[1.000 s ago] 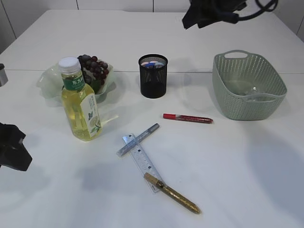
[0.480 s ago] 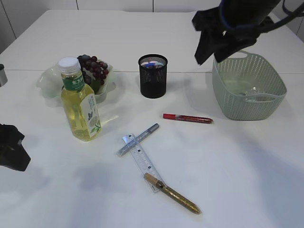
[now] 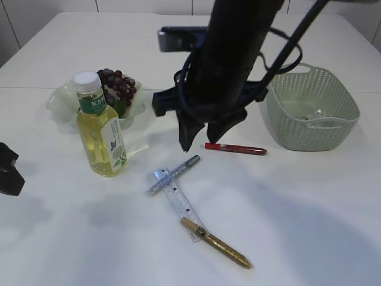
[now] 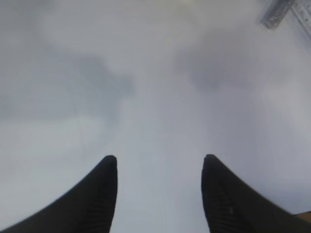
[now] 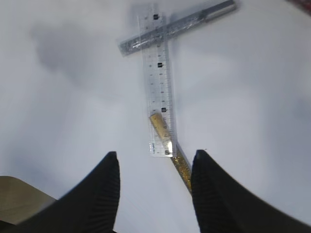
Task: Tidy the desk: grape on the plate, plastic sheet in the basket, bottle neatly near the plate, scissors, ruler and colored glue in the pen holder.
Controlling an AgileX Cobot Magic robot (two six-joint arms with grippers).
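Dark grapes lie on the pale green plate, and the yellow bottle stands upright just in front of it. A clear ruler crosses a silver glue pen and overlaps a gold glue pen; a red glue pen lies apart to the right. My right gripper hangs open above these, and the right wrist view shows the ruler and gold pen beyond its empty gripper. My left gripper is open over bare table. The pen holder and scissors are hidden behind the right arm.
The green basket stands at the right with something clear inside it. My right arm fills the middle of the exterior view. The left gripper sits at that view's left edge.
My right arm has swung from the back right, down and leftward, and now covers the pen holder. The left gripper has slid slightly further left.
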